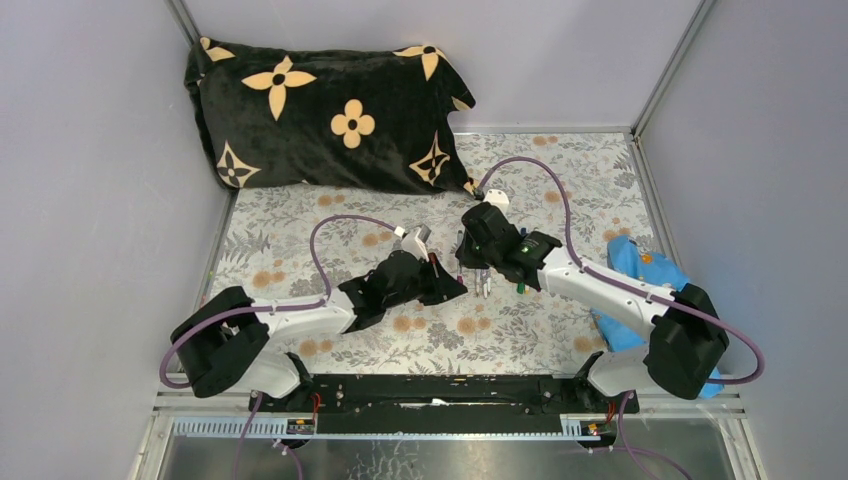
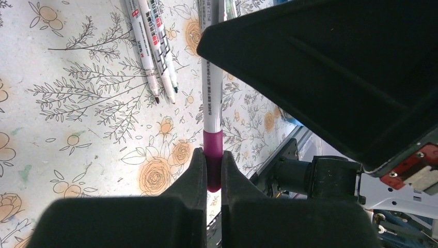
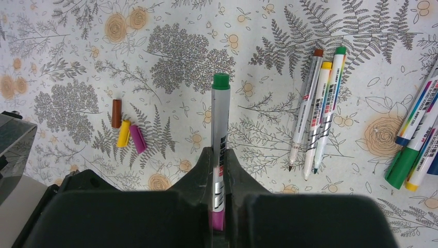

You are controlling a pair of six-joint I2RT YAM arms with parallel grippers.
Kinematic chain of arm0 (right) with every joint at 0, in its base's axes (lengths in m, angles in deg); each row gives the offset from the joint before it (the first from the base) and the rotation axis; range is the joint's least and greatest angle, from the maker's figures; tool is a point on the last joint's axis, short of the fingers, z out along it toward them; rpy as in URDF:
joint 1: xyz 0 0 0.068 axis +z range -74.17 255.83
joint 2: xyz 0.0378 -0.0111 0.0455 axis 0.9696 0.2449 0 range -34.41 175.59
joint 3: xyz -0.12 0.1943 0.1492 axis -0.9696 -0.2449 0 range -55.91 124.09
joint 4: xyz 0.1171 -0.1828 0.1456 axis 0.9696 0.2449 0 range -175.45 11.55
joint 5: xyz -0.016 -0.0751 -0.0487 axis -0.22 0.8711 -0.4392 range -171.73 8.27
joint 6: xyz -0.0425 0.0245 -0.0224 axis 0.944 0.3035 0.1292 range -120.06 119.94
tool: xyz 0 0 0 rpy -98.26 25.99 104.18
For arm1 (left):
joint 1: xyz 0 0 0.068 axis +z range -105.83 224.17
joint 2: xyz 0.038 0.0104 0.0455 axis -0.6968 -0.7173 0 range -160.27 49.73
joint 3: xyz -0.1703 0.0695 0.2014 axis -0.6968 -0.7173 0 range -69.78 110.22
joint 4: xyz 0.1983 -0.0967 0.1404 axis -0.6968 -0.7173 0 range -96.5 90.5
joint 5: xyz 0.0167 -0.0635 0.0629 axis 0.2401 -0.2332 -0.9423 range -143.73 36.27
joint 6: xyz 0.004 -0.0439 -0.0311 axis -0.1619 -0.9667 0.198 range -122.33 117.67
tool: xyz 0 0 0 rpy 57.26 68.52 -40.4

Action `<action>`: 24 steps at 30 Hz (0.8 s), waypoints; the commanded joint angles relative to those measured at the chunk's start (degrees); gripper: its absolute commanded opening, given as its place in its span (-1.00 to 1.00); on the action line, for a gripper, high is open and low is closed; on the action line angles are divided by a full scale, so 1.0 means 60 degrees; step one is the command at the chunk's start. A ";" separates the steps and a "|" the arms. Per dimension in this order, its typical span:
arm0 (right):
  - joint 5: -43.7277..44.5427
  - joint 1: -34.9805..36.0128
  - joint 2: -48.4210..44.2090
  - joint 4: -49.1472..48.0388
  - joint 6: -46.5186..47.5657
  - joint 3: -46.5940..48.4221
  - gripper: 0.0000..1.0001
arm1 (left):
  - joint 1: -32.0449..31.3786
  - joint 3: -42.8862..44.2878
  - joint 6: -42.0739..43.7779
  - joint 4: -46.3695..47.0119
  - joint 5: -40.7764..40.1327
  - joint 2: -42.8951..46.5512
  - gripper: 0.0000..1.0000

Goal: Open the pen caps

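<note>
Left fingers (image 2: 200, 164): clamped on the magenta cap (image 2: 213, 140) of a pen (image 2: 212, 88), whose whitish barrel runs straight away from the tips.
Right fingers (image 3: 205, 163): clamped on the barrel of a green-ended pen (image 3: 219, 113); magenta shows low in the gap; cannot tell whether this is the same pen as on the left.
Meeting point: both sets of fingers nearly tip to tip at the middle of the table (image 1: 300, 230).
Loose caps (image 3: 124, 132): brown, yellow and magenta, close together on the table, left of the right fingers.
Uncapped pens (image 3: 315, 119): three side by side, tips bare, right of the right fingers; more pens (image 3: 413, 150) bunched at that view's right edge.
Far edge: black pillow (image 1: 320, 110) across the far-left corner, against the walls.
Right edge: blue cloth (image 1: 635, 262) beside the right arm.
Open room: floral surface showing behind and in front of the left arm and toward the far-right corner.
</note>
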 commanded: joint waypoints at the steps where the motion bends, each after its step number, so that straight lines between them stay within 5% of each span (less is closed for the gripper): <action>1: 0.0155 0.0176 -0.0396 -0.0346 -0.0076 -0.0027 -0.74 | -0.0074 0.0043 0.0398 0.0669 0.0292 0.0342 -1.00; 5: 0.0102 0.0267 -0.0320 -0.0471 -0.0092 -0.0108 -0.58 | -0.0076 0.0247 0.0489 0.0492 0.0471 0.0340 -1.00; 24: 0.0274 0.0383 -0.0346 -0.0764 -0.0187 -0.0568 -0.52 | -0.0082 0.0601 -0.0116 0.0171 0.0532 0.0568 -1.00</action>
